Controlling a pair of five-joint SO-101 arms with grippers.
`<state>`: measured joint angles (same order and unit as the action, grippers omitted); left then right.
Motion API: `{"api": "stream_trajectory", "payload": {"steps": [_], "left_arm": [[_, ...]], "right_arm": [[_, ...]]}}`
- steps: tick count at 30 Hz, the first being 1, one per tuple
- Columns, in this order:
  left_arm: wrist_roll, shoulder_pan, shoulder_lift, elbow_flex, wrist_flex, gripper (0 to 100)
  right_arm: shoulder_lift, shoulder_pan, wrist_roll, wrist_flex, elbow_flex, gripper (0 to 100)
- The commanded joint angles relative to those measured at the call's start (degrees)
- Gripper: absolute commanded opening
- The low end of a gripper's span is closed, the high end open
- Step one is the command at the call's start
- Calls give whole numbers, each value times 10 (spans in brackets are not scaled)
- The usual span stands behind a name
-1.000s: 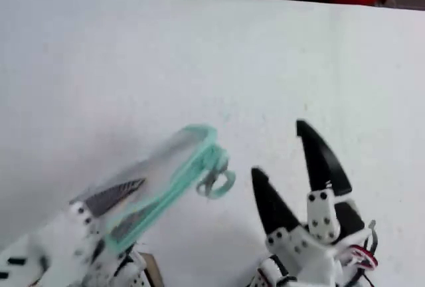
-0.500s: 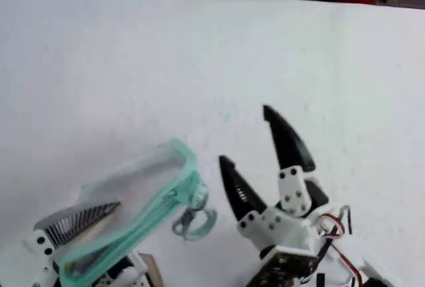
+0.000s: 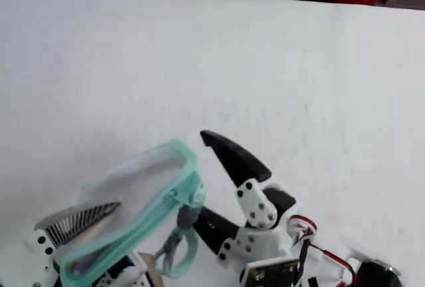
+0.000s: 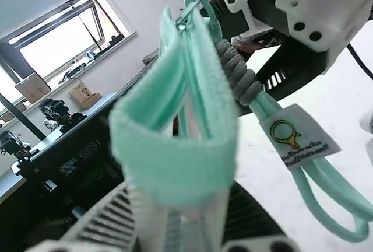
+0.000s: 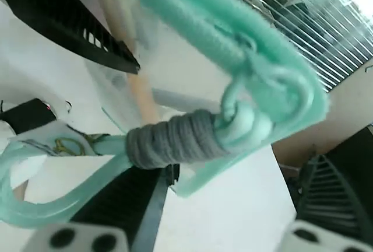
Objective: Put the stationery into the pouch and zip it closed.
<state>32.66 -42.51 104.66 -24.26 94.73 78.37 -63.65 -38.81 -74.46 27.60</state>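
**1. Position.** The pouch [image 3: 143,181] was held off the table [image 3: 265,54] at the near left. The left gripper [image 4: 175,234] clamped one end of it, with its ribbed fingers [image 3: 76,220] closed on the clear wall. The right gripper [image 3: 199,174] stood just beside the pouch's free end, its black fingers [image 3: 236,161] spread wide and gripping nothing. The pull cord [image 5: 175,138] lay between them, near the lower finger.

**2. Handling.** The pouch appeared light and soft, with thin clear walls and a mint fabric border that would likely flex and sag under any pull. The clear plastic was probably slippery, so the fabric border offered the better purchase. A tan stick [image 5: 140,88], probably a pencil, showed through the wall and could shift if the pouch tipped. For zipping, the recommended hold was the grey wrapped section of the pull cord, which looked thicker and rougher than the smooth mint loop [image 4: 326,188]. How far the zipper was shut could not be determined.

**3. Markings.** A white tag [image 4: 297,135] hung on the loop. It bore a small yellow emblem and a line of print too small to read.
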Motion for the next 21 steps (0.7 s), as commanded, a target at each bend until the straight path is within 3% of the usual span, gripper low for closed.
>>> {"api": "stream_trajectory", "payload": {"steps": [1,13,17,21], "left_arm": [[5,-10,-19,-1,0,49],[-22,-10,-19,-40,-6,49],[-21,-10,-19,-46,-6,49],[-21,-10,-19,-42,-12,49]], "right_arm": [[-33,-36,8,2,-52,316],[-130,-58,6,55,-83,299],[-137,-94,-27,44,-81,126],[-130,-96,-42,22,-81,19]]}}
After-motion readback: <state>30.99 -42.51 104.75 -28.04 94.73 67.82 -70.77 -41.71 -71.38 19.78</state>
